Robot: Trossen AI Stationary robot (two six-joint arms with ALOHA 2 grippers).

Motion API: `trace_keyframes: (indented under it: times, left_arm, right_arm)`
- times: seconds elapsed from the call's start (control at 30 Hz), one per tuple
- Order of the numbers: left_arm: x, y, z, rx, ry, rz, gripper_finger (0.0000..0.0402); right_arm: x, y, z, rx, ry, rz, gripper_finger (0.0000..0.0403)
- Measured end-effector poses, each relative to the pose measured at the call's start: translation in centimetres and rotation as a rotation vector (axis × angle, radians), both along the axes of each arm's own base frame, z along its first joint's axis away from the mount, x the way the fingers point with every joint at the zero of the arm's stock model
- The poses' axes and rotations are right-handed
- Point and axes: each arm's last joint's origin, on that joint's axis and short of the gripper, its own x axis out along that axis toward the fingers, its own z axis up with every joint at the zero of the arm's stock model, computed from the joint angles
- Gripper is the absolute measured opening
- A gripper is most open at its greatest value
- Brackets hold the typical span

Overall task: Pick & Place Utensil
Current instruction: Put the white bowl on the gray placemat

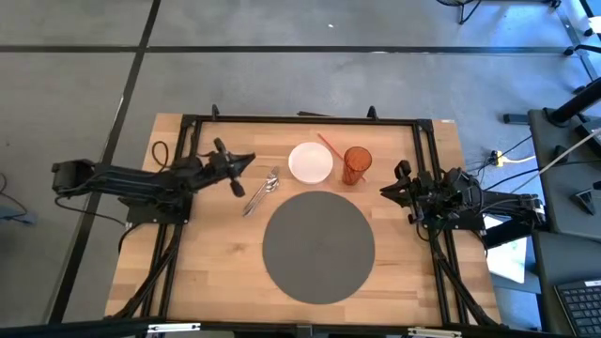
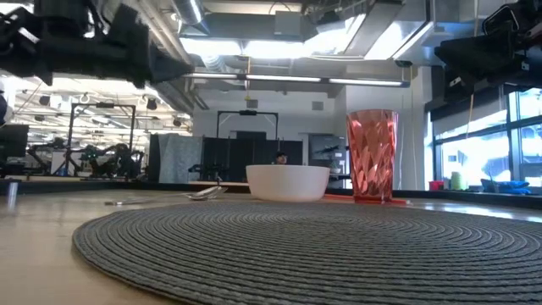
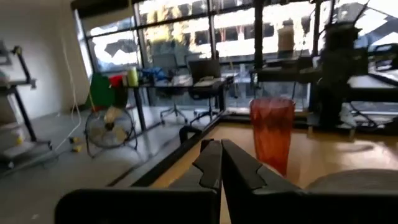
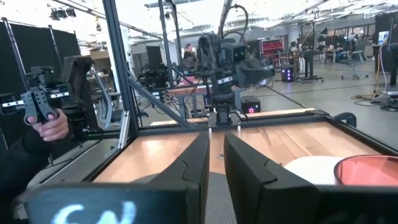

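A metal spoon and fork lie side by side on the wooden table, left of the white bowl; in the low view the utensils show flat on the wood. My left gripper hovers shut just left of and above them, touching nothing. My right gripper waits at the table's right side with a narrow gap between its fingers, right of the orange cup. A round grey woven placemat lies at the table's near middle.
A thin red stick lies between bowl and cup. The black frame rail runs along the table's far edge and down both sides. In the right wrist view a person's hand holds a controller beyond the table. Bare wood lies left of the placemat.
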Motion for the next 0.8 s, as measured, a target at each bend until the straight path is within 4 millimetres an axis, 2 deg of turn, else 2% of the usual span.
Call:
trace_keyframes:
  times: [0.2, 0.33, 0.47, 0.73, 0.8]
  left_arm:
    - [0.4, 1.0, -1.1, -0.07, 0.043, 0.031, 0.0003]
    - [0.3, 1.3, -1.3, -0.032, 0.079, 0.11, 0.0003]
    - [0.2, 1.5, -1.2, -0.083, 0.037, 0.172, 0.0003]
    - [0.5, 1.1, -1.1, -0.117, 0.013, 0.001, 0.0003]
    - [0.4, 1.1, -0.8, -0.136, -0.042, 0.001, 0.0003]
  right_arm:
    - [0.0, 0.0, 0.0, 0.001, 0.004, 0.001, 0.0051]
    - [0.0, 0.0, -0.1, 0.001, 0.008, 0.001, 0.0051]
    - [0.0, 0.0, -0.1, 0.0, 0.008, 0.0, 0.0051]
    - [0.1, 0.0, -0.6, -0.002, 0.058, 0.0, 0.0051]
    - [0.1, 0.0, -0.6, -0.019, 0.06, -0.002, 0.0051]
